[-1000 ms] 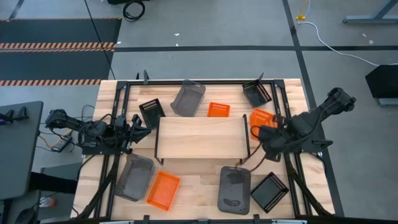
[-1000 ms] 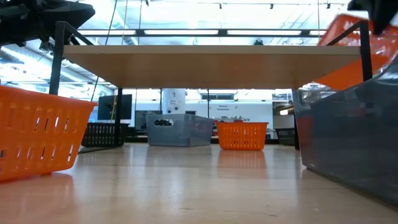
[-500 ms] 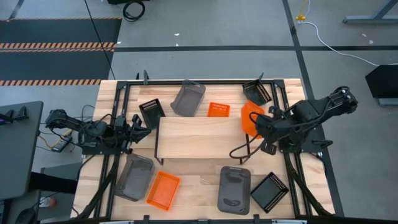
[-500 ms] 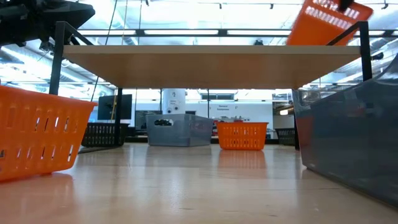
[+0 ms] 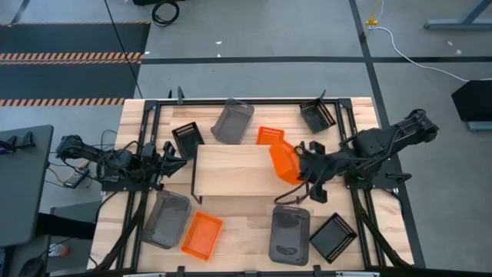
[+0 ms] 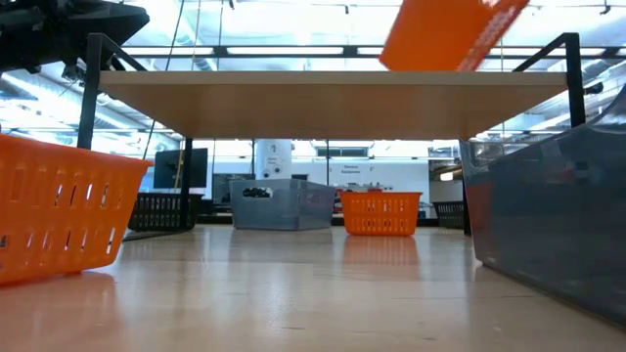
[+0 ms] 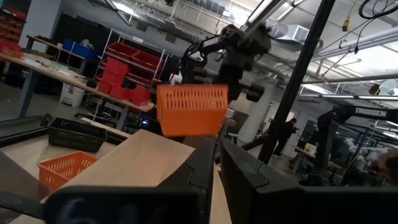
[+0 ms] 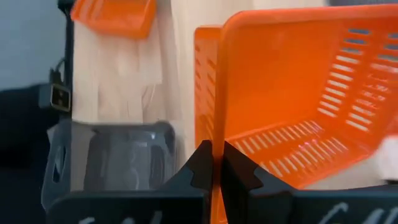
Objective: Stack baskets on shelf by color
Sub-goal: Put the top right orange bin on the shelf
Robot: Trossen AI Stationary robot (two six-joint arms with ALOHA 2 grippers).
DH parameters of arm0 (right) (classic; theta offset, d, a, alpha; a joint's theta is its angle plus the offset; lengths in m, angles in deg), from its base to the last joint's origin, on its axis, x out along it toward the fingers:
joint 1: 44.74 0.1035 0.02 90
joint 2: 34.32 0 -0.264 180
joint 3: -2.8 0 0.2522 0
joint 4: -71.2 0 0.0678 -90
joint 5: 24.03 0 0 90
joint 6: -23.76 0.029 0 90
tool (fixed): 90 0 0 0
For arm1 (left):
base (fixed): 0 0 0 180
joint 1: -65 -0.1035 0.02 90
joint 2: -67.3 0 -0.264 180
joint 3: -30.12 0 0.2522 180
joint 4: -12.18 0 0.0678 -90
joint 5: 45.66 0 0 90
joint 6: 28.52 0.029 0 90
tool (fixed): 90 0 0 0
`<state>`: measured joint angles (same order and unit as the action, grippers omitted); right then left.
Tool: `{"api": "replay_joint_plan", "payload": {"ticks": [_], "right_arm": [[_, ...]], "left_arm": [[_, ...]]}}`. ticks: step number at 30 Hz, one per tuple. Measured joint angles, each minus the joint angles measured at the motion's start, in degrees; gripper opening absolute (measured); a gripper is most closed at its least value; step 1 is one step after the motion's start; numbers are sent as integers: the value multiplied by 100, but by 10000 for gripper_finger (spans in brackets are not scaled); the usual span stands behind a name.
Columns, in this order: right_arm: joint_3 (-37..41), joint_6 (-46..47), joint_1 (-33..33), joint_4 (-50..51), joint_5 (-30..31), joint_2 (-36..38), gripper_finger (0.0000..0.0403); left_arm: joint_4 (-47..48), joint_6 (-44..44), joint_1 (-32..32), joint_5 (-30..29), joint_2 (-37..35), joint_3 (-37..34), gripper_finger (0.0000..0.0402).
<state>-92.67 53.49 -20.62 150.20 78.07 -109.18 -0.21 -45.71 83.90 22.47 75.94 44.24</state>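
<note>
My right gripper [image 5: 301,166] is shut on an orange perforated basket [image 5: 283,161], which hangs tilted in the air over the right end of the light-wood shelf [image 5: 238,171]. The low view shows that basket [image 6: 445,29] above the shelf board [image 6: 333,93]. The left wrist view shows the basket [image 7: 191,110] under the right gripper. My left gripper [image 5: 171,164] waits shut at the shelf's left end. Other baskets stand on the table around the shelf: grey [image 5: 232,121], orange [image 5: 270,136], black [image 5: 187,138]. My right gripper pinches one wall of the orange basket at its rim [image 8: 214,146], with one finger inside the basket and one outside. It reaches in from the table's right side. The basket is lifted clear and tilted over the shelf's right end.
More baskets stand on the table: black [image 5: 317,115] at the far right, grey [image 5: 167,218] and orange [image 5: 201,235] near left, grey [image 5: 290,235] and black [image 5: 333,237] near right. Black frame bars run along the table edges. The shelf top is bare wood.
My right gripper has carried the orange basket toward the table's left, from beside the shelf's right end to above it. The basket has risen above the shelf board and turned as it moved. The left arm has kept still.
</note>
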Motion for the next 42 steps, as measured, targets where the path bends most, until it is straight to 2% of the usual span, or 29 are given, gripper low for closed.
{"api": "replay_joint_plan", "payload": {"ticks": [5, 13, 20, 26, 33, 42], "right_arm": [[-136, -41, 0, 386, -142, -665, 20], [-1800, 26, 0, 2403, 24, -1990, 20], [-2710, 12, -24, 2306, -195, -2673, 27], [-2777, 12, -204, 2487, -310, -3013, 32], [-2732, 111, -466, 2475, -341, -3070, 32], [-2730, -197, -588, 2479, -767, -3109, 40]], "left_arm": [[6, 0, -1, 0, 0, -1, 33], [4, 52, 0, 0, 0, 0, 35], [2, 24, 0, 0, 0, -2, 31], [26, -2, -2, 2, 2, -1, 33], [31, 5, 0, 2, 2, 0, 35], [33, 28, 0, 4, 2, -1, 34]]}}
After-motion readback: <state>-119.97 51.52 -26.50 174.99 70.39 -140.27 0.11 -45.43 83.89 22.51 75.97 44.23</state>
